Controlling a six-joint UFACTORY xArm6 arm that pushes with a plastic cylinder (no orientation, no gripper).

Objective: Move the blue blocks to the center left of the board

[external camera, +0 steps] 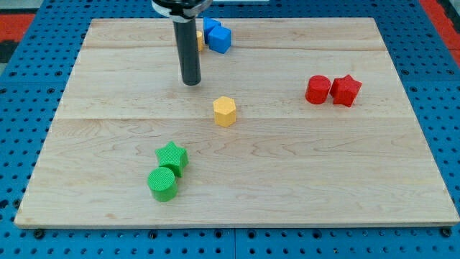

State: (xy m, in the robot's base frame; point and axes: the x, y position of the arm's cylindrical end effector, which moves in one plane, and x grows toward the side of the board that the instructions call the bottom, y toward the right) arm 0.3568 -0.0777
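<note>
Two blue blocks sit close together near the view's top, just right of the rod: a blue cube (pixel 221 39) in front and another blue block (pixel 210 26) behind it, partly hidden. My tip (pixel 191 82) rests on the wooden board (pixel 108 144), below and to the left of the blue blocks, apart from them. A sliver of a yellow block (pixel 200 39) shows between the rod and the blue blocks, mostly hidden by the rod.
A yellow hexagonal block (pixel 224 111) lies below and right of the tip. A red cylinder (pixel 318 89) and a red star (pixel 346 90) touch at the right. A green star (pixel 172 157) and a green cylinder (pixel 162 184) sit at the lower left.
</note>
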